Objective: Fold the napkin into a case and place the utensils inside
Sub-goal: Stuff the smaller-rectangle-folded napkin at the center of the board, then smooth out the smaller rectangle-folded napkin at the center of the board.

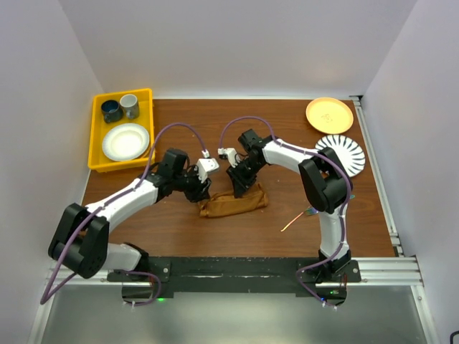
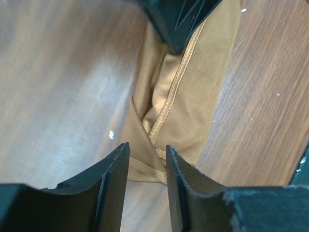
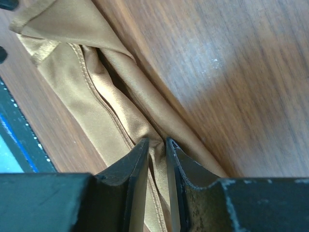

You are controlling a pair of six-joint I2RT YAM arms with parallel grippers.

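Rust-brown napkin [image 1: 233, 205] lies mid-table [image 1: 179, 236], bunched into a narrow strip, not a tidy case yet. Left gripper [image 2: 146, 152] has its jaws apart over one end. Right gripper [image 3: 157, 145] has its jaws nearly together, seemingly nipping a fold. Utensils [image 1: 292, 223] lie apart, right of the cloth. Folding is unfinished and insertion is left.

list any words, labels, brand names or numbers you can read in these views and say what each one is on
No text can be read in any of the three views.
On the orange plate there is a faint mark at the centre, too small to tell whether it is writing.
The napkin, yellow bin and striped plate show no lettering.
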